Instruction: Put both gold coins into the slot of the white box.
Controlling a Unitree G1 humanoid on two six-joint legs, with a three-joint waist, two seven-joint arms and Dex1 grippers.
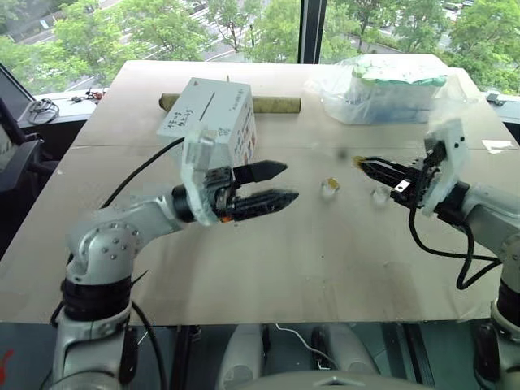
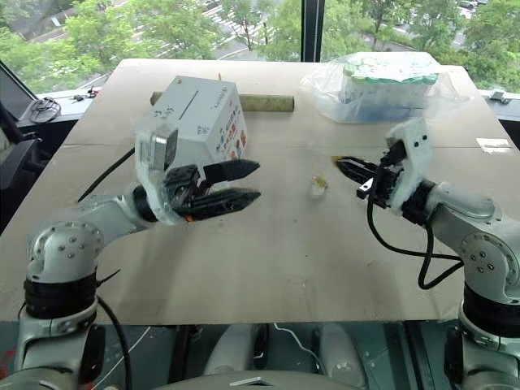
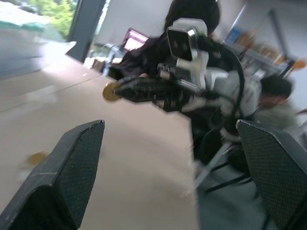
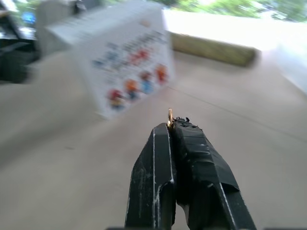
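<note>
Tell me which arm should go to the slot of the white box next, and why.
Left. The right gripper is shut on a gold coin and points toward the white box, whose slot is on top. The left gripper is open to take the coin over.

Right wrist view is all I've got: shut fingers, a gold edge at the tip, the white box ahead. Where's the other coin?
Observer: The second gold coin lies on the table, at a small clear block; on it or beside it, I cannot tell.
Operator: Is the left gripper in my way?
Observer: The left gripper hangs open and empty in front of the white box, pointing toward the right gripper, which pinches the first gold coin.
Operator: Where's the slot?
Observer: The slot runs across the box's top face.
</note>
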